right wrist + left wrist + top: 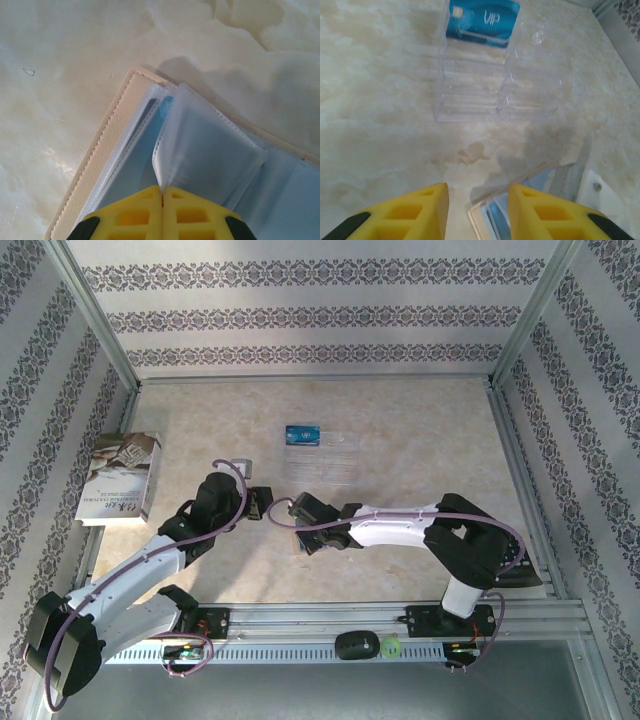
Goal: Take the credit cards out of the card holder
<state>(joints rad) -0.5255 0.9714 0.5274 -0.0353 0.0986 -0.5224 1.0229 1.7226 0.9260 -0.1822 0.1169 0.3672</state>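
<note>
The card holder (100, 155) lies open on the table, tan edge outside, pale blue-grey sleeves inside. My right gripper (162, 192) is shut on the edge of one clear sleeve (210, 150) and holds it up. A bright blue sliver (166, 104) shows between the sleeves. My left gripper (477, 210) is open; the gap is empty, well above the table, and the card holder lies beyond it. One blue credit card (482, 20) with pale print lies in the clear tray (470, 107). From above, both grippers (258, 502) (300, 512) meet mid-table.
The clear plastic tray (335, 462) sits just beyond the grippers, the blue card (302, 434) at its far left end. A book (120, 478) lies at the left edge. Metal rails border the table on all sides.
</note>
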